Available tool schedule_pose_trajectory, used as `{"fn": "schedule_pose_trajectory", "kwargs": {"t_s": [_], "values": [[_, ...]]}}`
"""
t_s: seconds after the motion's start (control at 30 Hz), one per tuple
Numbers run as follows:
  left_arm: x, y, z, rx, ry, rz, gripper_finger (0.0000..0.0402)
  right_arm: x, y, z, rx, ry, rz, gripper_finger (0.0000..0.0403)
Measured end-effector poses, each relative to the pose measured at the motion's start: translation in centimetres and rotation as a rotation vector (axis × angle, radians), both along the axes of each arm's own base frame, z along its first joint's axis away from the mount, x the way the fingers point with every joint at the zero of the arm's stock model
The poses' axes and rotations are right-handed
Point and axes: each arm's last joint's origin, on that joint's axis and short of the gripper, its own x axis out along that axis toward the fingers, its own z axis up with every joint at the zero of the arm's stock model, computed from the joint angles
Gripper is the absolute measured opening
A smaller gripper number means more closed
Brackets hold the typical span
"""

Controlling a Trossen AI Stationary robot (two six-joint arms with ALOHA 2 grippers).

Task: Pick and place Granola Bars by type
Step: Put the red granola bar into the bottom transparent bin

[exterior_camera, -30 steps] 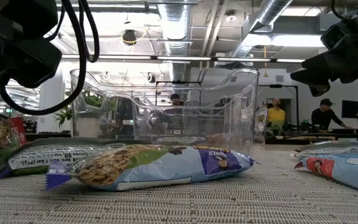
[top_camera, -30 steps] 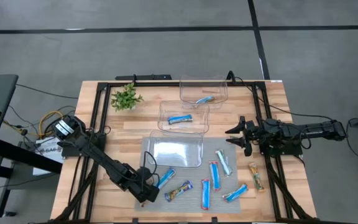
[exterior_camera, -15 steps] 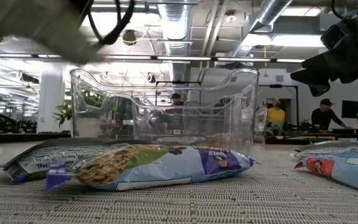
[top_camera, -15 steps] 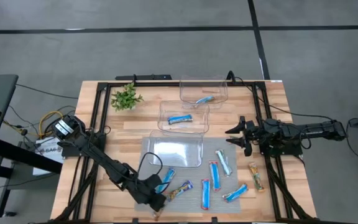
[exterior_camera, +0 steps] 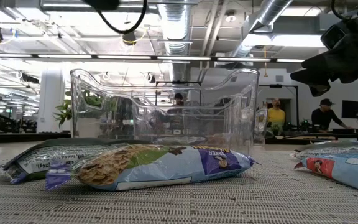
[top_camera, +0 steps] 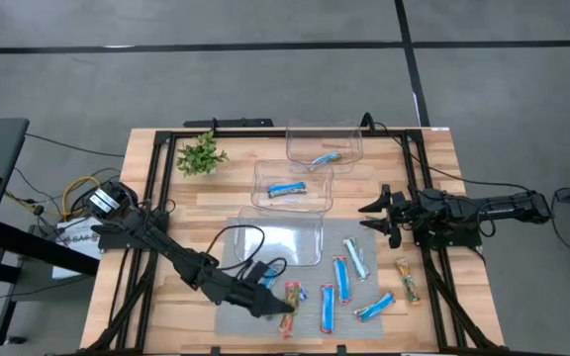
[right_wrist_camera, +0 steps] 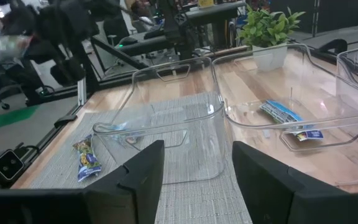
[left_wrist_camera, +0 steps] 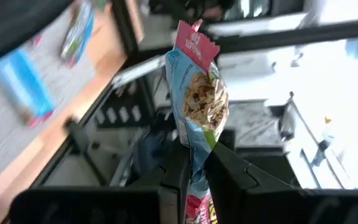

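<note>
At the near edge of the mat [top_camera: 236,237], your left jaws [top_camera: 283,304] are clamped on a red multicolour bar [left_wrist_camera: 197,99], which stands up from between them in the left wrist view, clear of the worktop [top_camera: 433,168]. It is off the mat and has not yet reached any bin.

Out to the right, your right jaws [top_camera: 376,215] wait above the worktop's right side, apart and holding nothing, pointed toward the bins.

Judging progress: two bars look sorted. The far bin [top_camera: 324,144] holds a pale bar [top_camera: 326,157], and the middle bin [top_camera: 293,184] holds a blue bar [top_camera: 287,189]. The near bin [top_camera: 281,240] appears to hold nothing yet, so it is probably where the held bar belongs, though you cannot be sure from here.

Still loose on the mat are one bar [top_camera: 263,281] under the left arm, a multicolour one [top_camera: 327,295] mostly hidden behind the held bar, three blue ones [top_camera: 341,277] and a paler one [top_camera: 356,259]. An orange-brown bar [top_camera: 407,281] lies just off the mat toward the right edge. So most of the sorting is left: you have the carried bar to drop, then about seven more.
</note>
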Motion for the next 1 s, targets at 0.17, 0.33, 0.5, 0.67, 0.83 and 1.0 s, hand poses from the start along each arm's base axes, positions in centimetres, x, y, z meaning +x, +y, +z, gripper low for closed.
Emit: {"fn": "schedule_pose_trajectory", "kwargs": {"t_s": [0.17, 0.33, 0.5, 0.67, 0.83, 1.0], "values": [[0.4, 0.7, 0.1, 0.007, -0.017, 0.054, 0.0044, 0.0, 0.0, 0.0, 0.000, 0.000, 0.000, 0.0184], [0.8, 1.3, 0.1, 0.023, -0.021, 0.091, 0.0044, 0.0, 0.0, 0.0, 0.000, 0.000, 0.000, 0.0184], [1.7, 2.9, 0.2, 0.073, -0.035, 0.143, 0.0044, 0.0, 0.0, 0.0, 0.000, 0.000, 0.000, 0.0184], [3.0, 5.6, 0.2, 0.119, -0.040, 0.221, 0.0044, 0.0, 0.0, 0.0, 0.000, 0.000, 0.000, 0.0184], [4.2, 8.6, 0.2, 0.162, -0.042, 0.264, 0.0044, 0.0, 0.0, 0.0, 0.000, 0.000, 0.000, 0.0184], [5.0, 11.1, 0.2, 0.196, -0.046, 0.257, 0.0044, 0.0, 0.0, 0.0, 0.000, 0.000, 0.000, 0.0184]]}}
